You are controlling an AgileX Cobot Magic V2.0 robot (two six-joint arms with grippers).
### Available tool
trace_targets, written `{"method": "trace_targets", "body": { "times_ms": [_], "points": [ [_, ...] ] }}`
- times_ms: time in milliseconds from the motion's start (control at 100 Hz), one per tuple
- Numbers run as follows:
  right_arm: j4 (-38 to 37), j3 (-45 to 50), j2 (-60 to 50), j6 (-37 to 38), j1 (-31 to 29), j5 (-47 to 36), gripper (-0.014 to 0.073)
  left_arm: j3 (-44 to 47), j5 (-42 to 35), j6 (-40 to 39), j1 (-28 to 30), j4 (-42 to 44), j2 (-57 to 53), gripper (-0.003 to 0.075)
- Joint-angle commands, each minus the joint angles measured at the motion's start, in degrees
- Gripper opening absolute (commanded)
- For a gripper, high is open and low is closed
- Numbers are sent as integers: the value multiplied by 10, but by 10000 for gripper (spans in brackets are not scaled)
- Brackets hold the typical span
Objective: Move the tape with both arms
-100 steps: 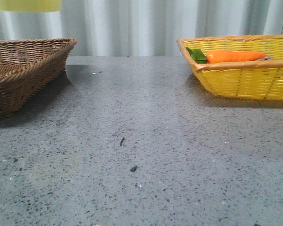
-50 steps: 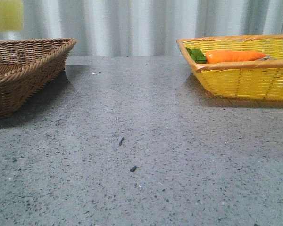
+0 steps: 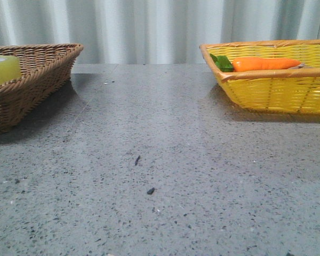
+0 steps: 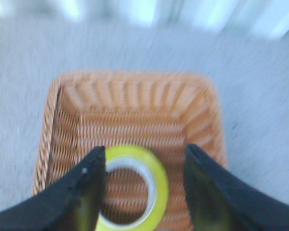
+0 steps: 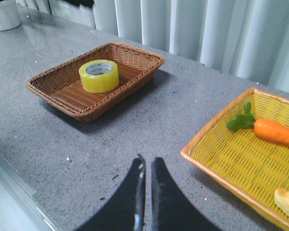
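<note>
We see the tape (image 5: 99, 75) lying flat in the brown wicker basket (image 5: 135, 57); our left gripper (image 4: 143, 192) gapes wide above it, right gripper (image 5: 146, 192) pinched nearly closed.

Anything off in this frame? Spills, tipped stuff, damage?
Nothing stands out. The tape lies flat in the brown basket, the carrot is in the yellow basket, and both baskets sit level. Just two small dark specks on the table.

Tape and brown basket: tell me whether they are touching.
Touching. The right wrist view shows the tape lying flat on the floor of the brown basket, with no gripper holding it.
</note>
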Motion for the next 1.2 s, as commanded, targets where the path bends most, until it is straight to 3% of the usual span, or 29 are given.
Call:
{"method": "trace_targets", "body": {
  "times_ms": [0, 240, 480, 690, 850, 1190],
  "points": [
    [-11, 16, -14, 0, 0, -64, -57, -4, -76, -5, -15, -12, -78, 224],
    [-69, 170, -137, 0, 0, -196, -57, 154, -172, 38, -81, 4, -253, 139],
    [-108, 291, -263, 0, 0, -202, -57, 457, -252, 50, -156, 4, -502, 132],
    [-108, 326, -291, 0, 0, -234, -62, 656, -281, 50, -165, -8, -675, 107],
    [-108, 328, -291, 0, 0, -234, -62, 706, -280, 50, -165, -47, -737, -20],
    [-108, 328, -291, 0, 0, -234, -62, 710, -271, 50, -165, -73, -757, -20]
  ]
}}
